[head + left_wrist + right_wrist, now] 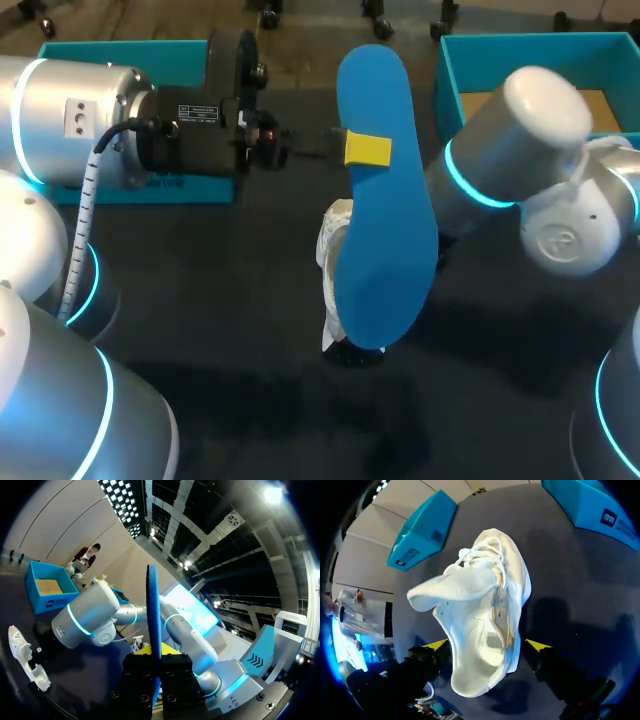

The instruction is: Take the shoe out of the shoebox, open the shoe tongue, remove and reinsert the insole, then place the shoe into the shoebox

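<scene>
Left tool (366, 150) grips insole (382, 240) edge, raised clear above shoe (485, 615)

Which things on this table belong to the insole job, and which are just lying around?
Job: blue insole; white shoe; open shoebox.
Lying about: second teal box, probably the lid.

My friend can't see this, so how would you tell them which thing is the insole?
On the dark table, find the left gripper out over the middle. Pinched in it, up above the white shoe, is the insole: long, flat and bright blue. The box and lid behind are blue too, but only the insole is thin and foot-shaped.
</scene>
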`<action>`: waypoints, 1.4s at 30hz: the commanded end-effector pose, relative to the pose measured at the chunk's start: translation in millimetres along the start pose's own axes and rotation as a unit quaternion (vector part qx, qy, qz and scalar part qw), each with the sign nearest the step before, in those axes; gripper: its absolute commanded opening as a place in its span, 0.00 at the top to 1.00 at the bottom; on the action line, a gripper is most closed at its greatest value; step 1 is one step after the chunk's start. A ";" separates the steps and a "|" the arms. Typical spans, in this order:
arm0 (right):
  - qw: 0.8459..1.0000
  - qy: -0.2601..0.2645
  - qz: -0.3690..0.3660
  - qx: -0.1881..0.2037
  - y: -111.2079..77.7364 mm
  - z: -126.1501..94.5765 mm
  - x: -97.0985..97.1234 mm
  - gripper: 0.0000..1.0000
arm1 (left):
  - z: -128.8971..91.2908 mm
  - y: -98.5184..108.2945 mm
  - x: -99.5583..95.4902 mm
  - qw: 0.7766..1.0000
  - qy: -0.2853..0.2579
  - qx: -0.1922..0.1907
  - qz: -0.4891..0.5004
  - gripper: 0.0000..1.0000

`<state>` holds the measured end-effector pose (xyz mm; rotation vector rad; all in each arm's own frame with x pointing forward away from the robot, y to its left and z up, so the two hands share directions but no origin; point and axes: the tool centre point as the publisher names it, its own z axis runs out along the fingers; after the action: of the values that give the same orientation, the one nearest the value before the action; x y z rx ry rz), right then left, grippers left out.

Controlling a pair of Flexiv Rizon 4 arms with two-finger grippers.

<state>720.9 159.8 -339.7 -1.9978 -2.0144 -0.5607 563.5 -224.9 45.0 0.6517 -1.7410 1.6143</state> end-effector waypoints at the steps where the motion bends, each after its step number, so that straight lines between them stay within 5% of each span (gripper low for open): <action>1: 0.998 0.065 0.000 -0.001 -0.7 -15.6 -12.6 0.00 | 1.6 2.6 0.7 1.000 0.000 0.003 0.000 1.00; 14: 0.982 0.187 -0.022 0.002 2.1 -45.7 -15.6 0.00 | 1.6 2.6 0.7 1.000 0.000 0.003 0.000 1.00; 34: 0.978 0.207 -0.012 -0.020 3.3 -57.7 -17.2 0.00 | 1.6 2.6 0.7 1.000 0.000 0.003 0.000 1.00; 42: 0.961 0.273 0.027 0.009 -3.5 -94.0 -2.3 0.00 | 1.6 2.6 0.7 1.000 0.000 0.003 0.000 1.00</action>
<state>715.6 129.1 -266.9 -1.6600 -1.6308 -0.9623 563.5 -224.9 45.0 0.6517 -1.7409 1.6143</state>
